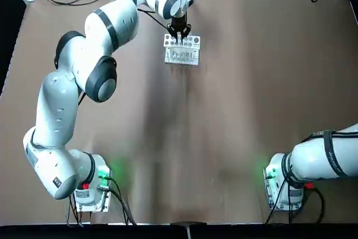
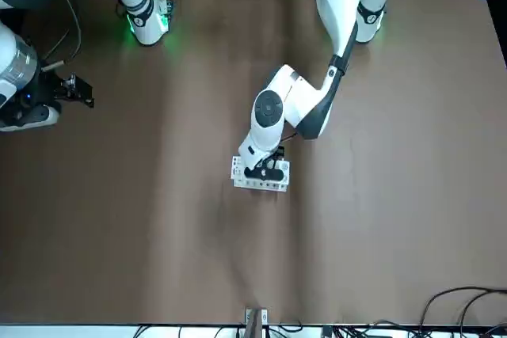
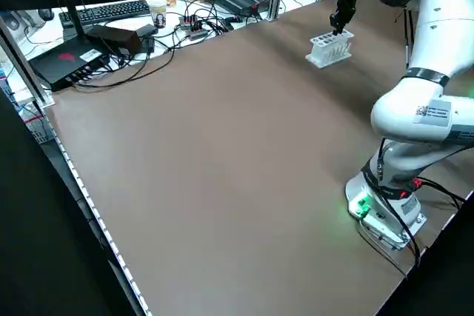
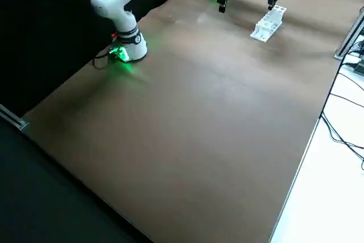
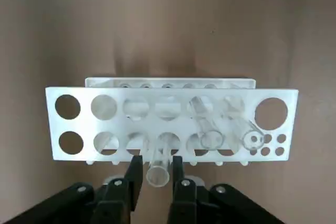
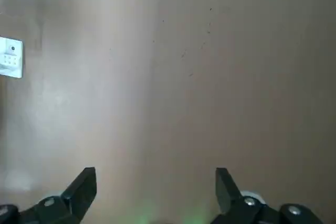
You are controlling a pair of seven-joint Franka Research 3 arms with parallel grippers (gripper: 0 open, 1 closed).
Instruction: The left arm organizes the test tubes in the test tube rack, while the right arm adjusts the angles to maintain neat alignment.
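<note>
right hand [image 6: 155, 190] low in its wrist frame, fingers apart over bare brown surface [image 1: 235, 116] | left hand [image 5: 156, 182] upper centre of top frame, clamped on a test tube [image 5: 159, 165] standing in the test tube rack [image 1: 181, 49] | two more tubes [image 5: 231, 132] lean inside

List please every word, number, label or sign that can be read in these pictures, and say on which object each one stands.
No text can be read with certainty.
Label on the left arm, left side view: dark print, too small to read.
Marking on the right arm, top view: vertical print beside the black ring, too blurred to read.
Sticker near the left arm's base, top view: too small to read.
Test tube rack: holes only, no lettering visible.
</note>
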